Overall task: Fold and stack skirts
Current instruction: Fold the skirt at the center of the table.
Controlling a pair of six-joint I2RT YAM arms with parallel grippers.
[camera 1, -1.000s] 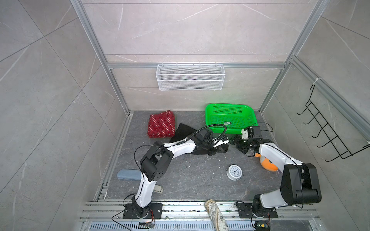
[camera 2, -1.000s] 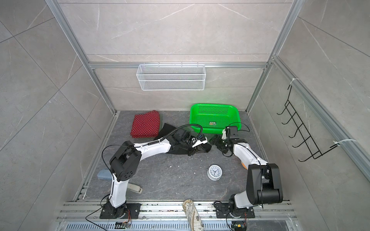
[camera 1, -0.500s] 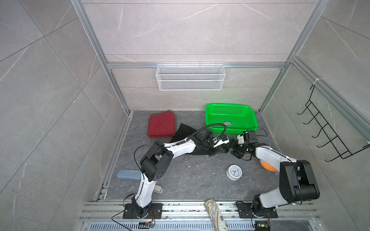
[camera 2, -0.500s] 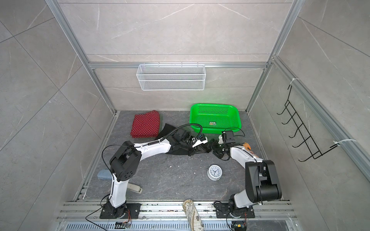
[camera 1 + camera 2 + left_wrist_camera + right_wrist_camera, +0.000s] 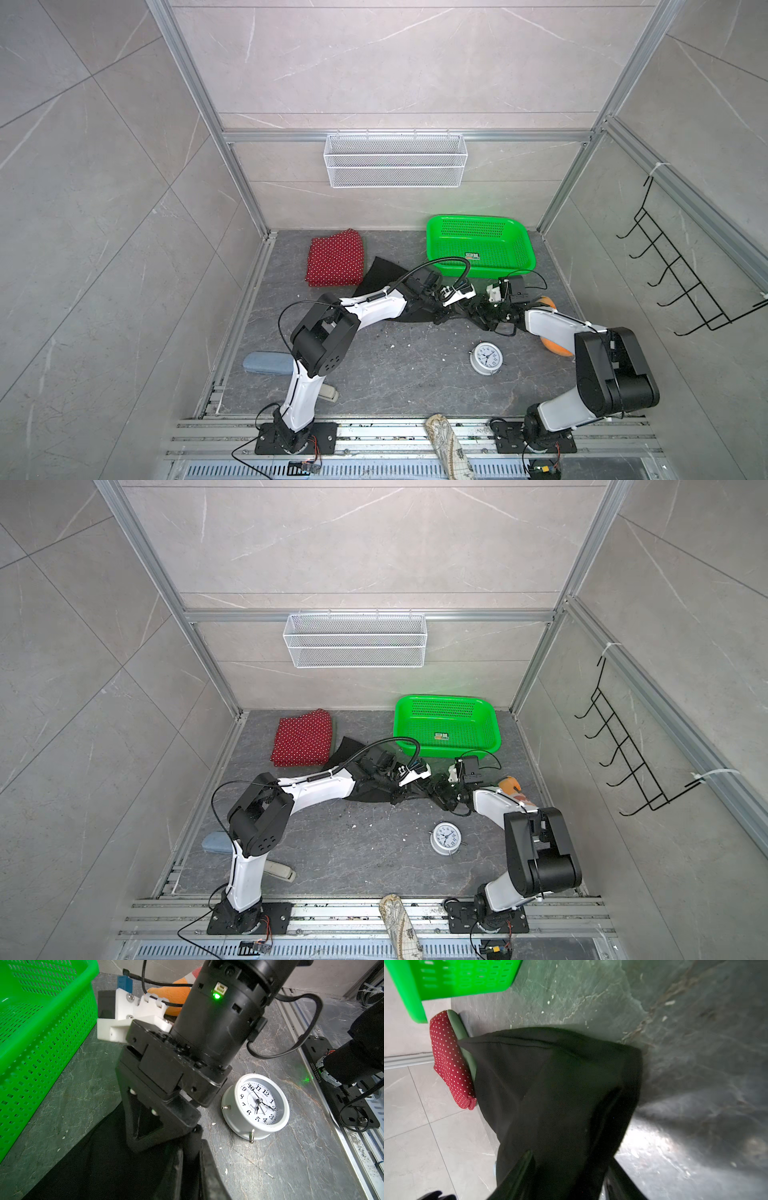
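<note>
Black skirt [image 5: 384,276] lies spread on the grey floor [image 5: 395,374] in a top view. One corner touches the folded red polka-dot skirt [image 5: 334,259] near the back wall, and the other end is drawn toward the two claws in front of the green basket [image 5: 521,249]. There the left gripper [image 5: 446,312] and right gripper [image 5: 478,316] meet tip to tip over that end; from this height neither pair of jaws can be read.

Left wrist view: the left gripper [image 5: 193,1172], jaws together, pinches a ridge of the black cloth. The right gripper [image 5: 149,1142] rests its fingertips on the same cloth, with the alarm clock [image 5: 257,1105] just beside it.

Right wrist view: the right gripper [image 5: 571,1157] has its jaws apart with black cloth bunched between them; whether they clamp it cannot be told. Beyond, the olive green skirt [image 5: 468,1059] shows as a strip under the red polka-dot skirt [image 5: 448,1059].

Compared with a second earlier, the right claw has left the basket's front rim and come down beside the left one. The left arm and the folded skirts are unchanged.
</note>
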